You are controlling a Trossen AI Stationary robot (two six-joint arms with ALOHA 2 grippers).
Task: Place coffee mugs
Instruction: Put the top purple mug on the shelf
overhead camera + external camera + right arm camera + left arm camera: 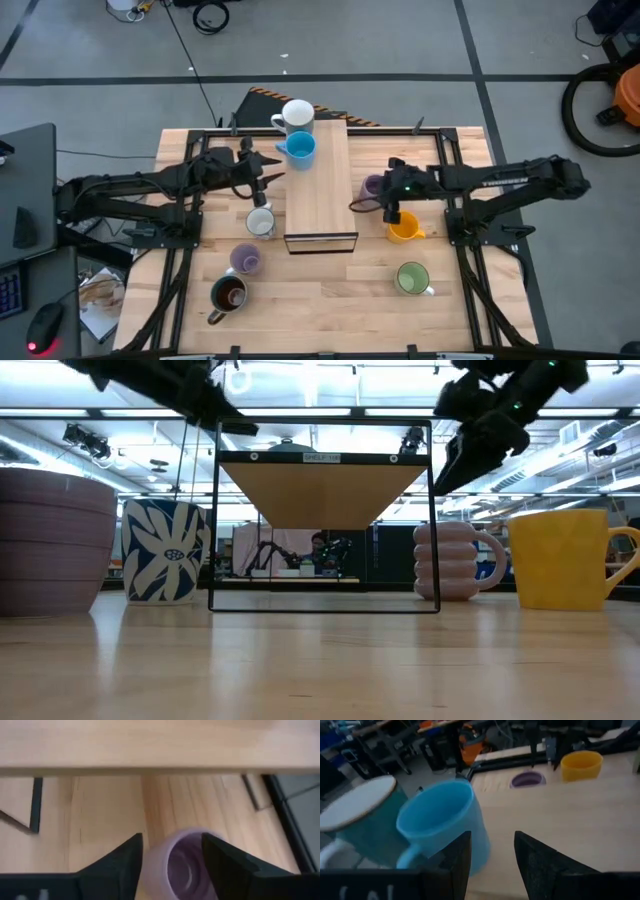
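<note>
A white mug [296,115] and a blue mug [298,148] stand on the far end of the raised wooden shelf [318,200]. My left gripper [272,172] is open, level with the shelf top, its fingers just beside the blue mug [440,827]. My right gripper [385,200] is open and hangs above a lilac mug [372,186] on the table right of the shelf; its fingers frame the lilac mug [182,865] from above. Also on the table are a yellow mug [402,230], a green mug [411,278], a blue-patterned white mug [260,222], a second lilac mug [245,260] and a dark olive mug [228,293].
The shelf rests on a thin black frame [215,520] with open room beneath it. Each arm's black base rails [180,260] run along the table's left and right sides. The near half of the shelf top is bare wood.
</note>
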